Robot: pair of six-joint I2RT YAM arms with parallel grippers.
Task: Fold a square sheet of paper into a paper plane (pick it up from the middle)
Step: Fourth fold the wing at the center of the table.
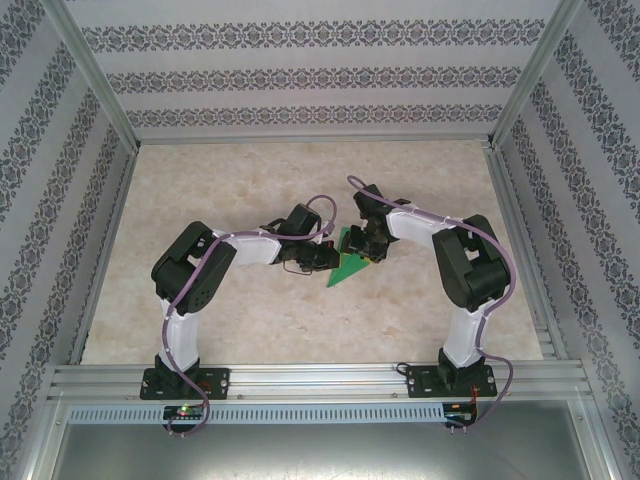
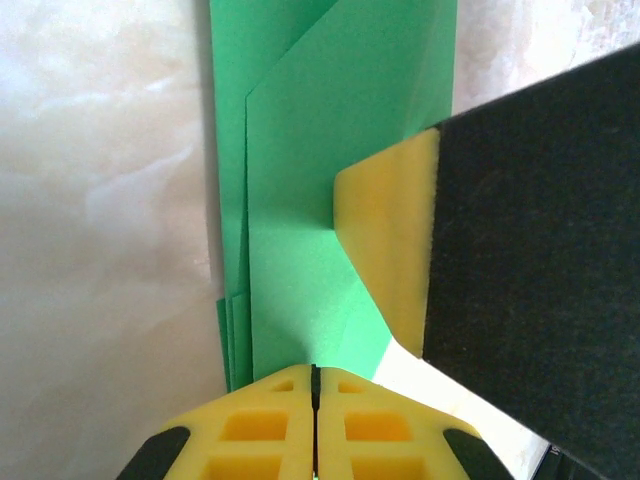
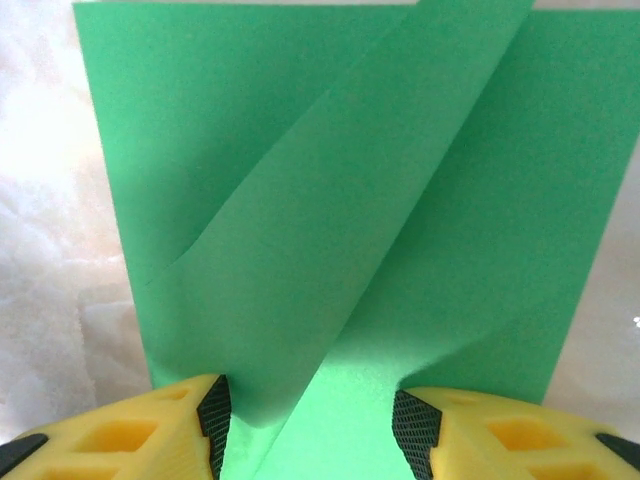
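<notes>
The square sheet of paper [image 1: 346,266] is bright green, partly folded into a wedge, and lies on the table between my two grippers. My left gripper [image 1: 324,258] is shut, its yellow fingertips [image 2: 290,392] meeting at the paper's [image 2: 300,220] near edge; whether they pinch it I cannot tell. My right gripper [image 1: 366,245] stands open over the paper [image 3: 350,200], a raised diagonal flap [image 3: 300,300] running down between its fingers. One of the right gripper's fingers [image 2: 390,240] rests on the sheet in the left wrist view.
The marble-patterned tabletop [image 1: 250,180] is bounded by patterned walls and a metal frame [image 1: 320,380] along the near edge. Both arms bend inward and nearly meet at the table's middle.
</notes>
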